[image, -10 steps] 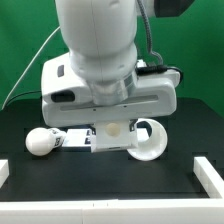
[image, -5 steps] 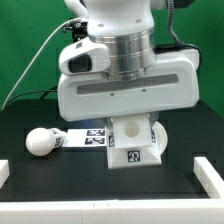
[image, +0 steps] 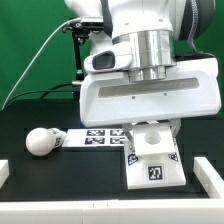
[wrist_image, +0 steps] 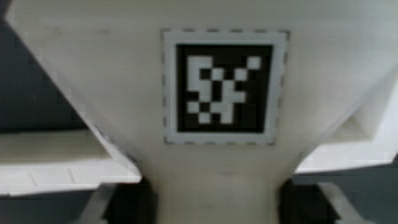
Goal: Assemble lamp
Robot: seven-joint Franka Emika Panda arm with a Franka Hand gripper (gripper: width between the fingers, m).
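The claw (wrist_image: 217, 198) is closed on the tagged white lamp base (image: 153, 158) over the black bench (image: 60, 175); the round bulb (image: 40, 141) lies well apart.

I noted the base (wrist_image: 118, 90) filling most of the frame, matte white and tapering, with a black-and-white tag (wrist_image: 224, 88) set squarely on its facing surface. Black table (wrist_image: 25, 100) showed beside it. Dark shapes flanked its narrow end, too blurred to identify.
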